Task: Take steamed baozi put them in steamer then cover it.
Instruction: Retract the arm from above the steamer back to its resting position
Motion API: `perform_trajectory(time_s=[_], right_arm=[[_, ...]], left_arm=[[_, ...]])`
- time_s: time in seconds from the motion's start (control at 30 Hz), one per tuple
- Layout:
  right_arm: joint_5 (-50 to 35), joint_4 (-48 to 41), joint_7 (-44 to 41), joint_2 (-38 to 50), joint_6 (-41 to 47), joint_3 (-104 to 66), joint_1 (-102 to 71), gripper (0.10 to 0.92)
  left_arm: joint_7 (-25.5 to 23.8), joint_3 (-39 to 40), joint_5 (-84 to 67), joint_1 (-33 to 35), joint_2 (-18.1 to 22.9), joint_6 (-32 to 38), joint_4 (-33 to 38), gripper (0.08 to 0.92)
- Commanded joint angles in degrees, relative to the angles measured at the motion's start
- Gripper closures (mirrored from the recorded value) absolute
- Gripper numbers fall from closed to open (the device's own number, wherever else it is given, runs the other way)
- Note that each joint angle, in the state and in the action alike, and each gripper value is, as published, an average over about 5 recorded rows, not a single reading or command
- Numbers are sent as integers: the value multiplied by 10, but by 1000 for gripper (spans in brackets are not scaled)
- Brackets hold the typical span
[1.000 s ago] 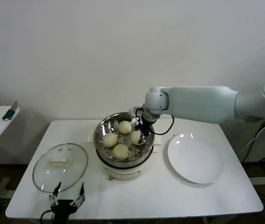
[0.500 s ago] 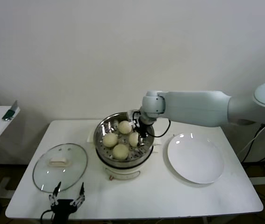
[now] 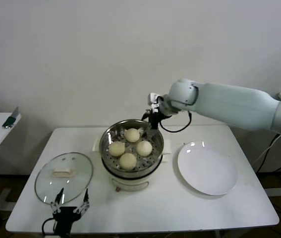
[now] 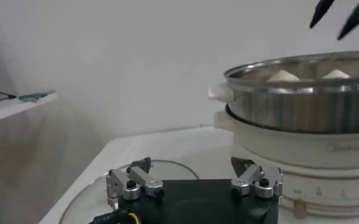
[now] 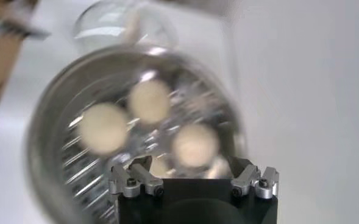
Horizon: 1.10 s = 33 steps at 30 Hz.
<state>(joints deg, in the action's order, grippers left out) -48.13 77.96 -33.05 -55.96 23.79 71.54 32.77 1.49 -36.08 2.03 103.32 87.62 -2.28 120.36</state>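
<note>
- The shiny round steel steamer (image 3: 133,144) sits on a cream-white pot base in the middle of the white table (image 3: 145,203). From the left wrist camera, pale grey writing shows on the base; it looks like "Midea", but it is faint.
- Four small round cream-white baozi buns (image 3: 130,148) lie inside the steamer, close together. From the left wrist camera only two bun tops peek over the rim.
- The round clear glass lid (image 3: 64,177) with a cream-white bar handle lies flat on the table at about 8 o'clock from the steamer, just beside it. The steamer has no cover on it.
- The right gripper (image 3: 151,118) hangs in the air above the steamer's rim at about 1 o'clock. Its dark fingers are spread apart and hold nothing.
- The left gripper (image 3: 70,204) is at the table's near edge, by the lid's 6 o'clock side. Its fingers are spread apart and empty. Its arm is cut off by the picture's edge.
- A flat round white plate (image 3: 207,168) lies at 3 o'clock from the steamer.
- The right wrist camera's picture of the buns is blurry.
</note>
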Motion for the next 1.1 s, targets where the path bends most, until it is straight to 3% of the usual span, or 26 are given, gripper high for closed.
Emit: perform_trajectory(time_s=[0.03, 0.3, 0.6, 0.93, 1.1], right_arm=[[13, 33, 226, 170, -52, -364, -249, 203], [108, 119, 290, 239, -148, -699, -643, 203], [211, 152, 248, 97, -301, -1001, -1019, 203], [253, 142, 222, -76, -476, -1043, -1152, 203], [258, 137, 231, -124, -515, -1039, -1192, 203]], left_arm=[[17, -3, -18, -29, -19, -6, 5, 177], [2, -20, 4, -61, -29, 29, -14, 177], [5, -17, 23, -65, -33, 39, -40, 177], [96, -29, 179, -62, -42, 89, -45, 177], [158, -46, 382, -65, -74, 94, -64, 177]])
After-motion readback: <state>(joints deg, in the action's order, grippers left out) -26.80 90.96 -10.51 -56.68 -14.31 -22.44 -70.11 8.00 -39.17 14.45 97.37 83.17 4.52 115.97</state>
